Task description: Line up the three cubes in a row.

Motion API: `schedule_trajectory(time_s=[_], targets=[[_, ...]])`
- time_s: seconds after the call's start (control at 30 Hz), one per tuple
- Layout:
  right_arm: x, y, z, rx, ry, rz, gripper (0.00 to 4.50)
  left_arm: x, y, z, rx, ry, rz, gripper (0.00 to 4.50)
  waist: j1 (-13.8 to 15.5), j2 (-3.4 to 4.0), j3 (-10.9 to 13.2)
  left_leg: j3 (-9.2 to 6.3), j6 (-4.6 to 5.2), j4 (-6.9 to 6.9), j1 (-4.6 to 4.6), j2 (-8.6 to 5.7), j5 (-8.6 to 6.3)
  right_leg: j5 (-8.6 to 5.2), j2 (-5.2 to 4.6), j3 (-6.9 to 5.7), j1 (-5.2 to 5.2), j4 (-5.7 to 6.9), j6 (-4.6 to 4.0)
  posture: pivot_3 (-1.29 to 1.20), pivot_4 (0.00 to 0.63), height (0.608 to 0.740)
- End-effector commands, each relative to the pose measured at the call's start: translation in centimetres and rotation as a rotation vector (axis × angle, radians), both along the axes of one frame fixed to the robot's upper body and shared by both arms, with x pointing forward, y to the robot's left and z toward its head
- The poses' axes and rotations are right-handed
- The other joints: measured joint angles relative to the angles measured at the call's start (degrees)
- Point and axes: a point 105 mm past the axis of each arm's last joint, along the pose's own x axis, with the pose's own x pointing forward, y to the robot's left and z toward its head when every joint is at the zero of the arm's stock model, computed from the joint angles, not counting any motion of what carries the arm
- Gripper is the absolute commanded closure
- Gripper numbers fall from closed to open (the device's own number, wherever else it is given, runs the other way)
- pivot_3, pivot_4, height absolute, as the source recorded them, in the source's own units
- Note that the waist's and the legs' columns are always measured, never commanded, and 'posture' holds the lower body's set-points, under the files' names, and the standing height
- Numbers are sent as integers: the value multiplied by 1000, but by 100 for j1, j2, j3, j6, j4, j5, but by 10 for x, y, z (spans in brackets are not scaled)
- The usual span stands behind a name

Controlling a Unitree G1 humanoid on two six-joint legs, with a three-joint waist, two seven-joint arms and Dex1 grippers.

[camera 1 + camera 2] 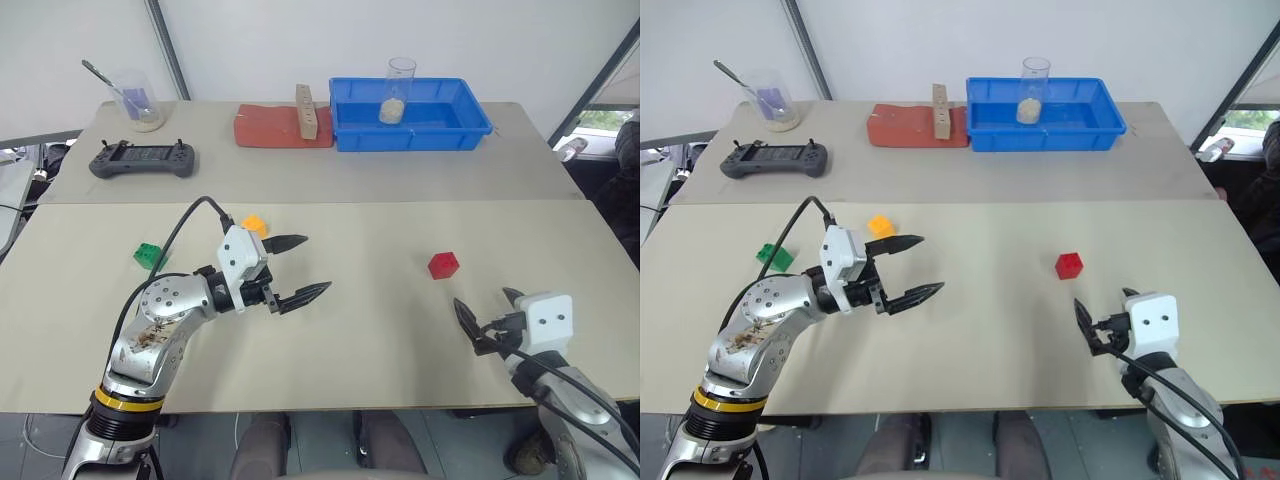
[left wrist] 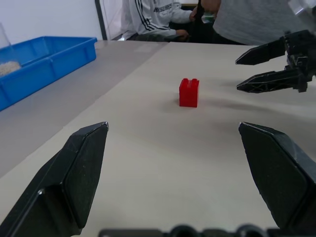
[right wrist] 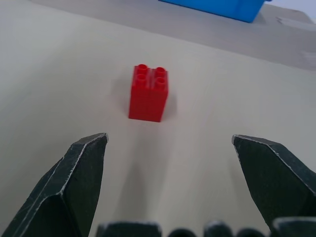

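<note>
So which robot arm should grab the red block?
Probably the right. The right gripper is open, empty, and sits just in front of the red cube, pointing at it. The left gripper is open too, but is over by the yellow-orange cube and green cube.

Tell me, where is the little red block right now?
The red block stands alone on the right side of the near table, just ahead of the open right gripper, far from the yellow-orange block and the green block on the left.

Yellow-orange cube [image 1: 254, 225] partly hidden behind left gripper [image 1: 303, 268]; blue bin [image 2: 39, 59] cut off.
</note>
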Motion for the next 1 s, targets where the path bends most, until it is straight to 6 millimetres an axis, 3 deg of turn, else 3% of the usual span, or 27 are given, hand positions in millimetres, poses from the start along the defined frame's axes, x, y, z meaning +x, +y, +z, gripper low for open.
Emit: schedule_trajectory(time_s=[0.03,0.43,0.9,1.0], targets=[[8,-5,6,6,-30,-32,36,-2,-6,12,-21,-38,-33,0,-6,0,0,1,0,0,1,0,0,0,1,2,0,0,0,0,150,740],[50,26,-9,88,-21,42,36,-5,0,8,-5,-13,-59,0,-4,0,0,3,1,0,1,2,0,9,11,12,-1,1,15,0,150,740],[81,29,-12,123,-67,-29,36,-9,5,3,3,-10,-31,0,-12,1,0,8,1,0,1,2,1,26,56,91,-3,0,45,0,150,740],[82,29,-12,116,-77,-29,1236,-10,5,3,3,-11,-28,0,-12,1,0,8,1,0,2,6,1,26,85,133,-2,0,45,0,150,740]])
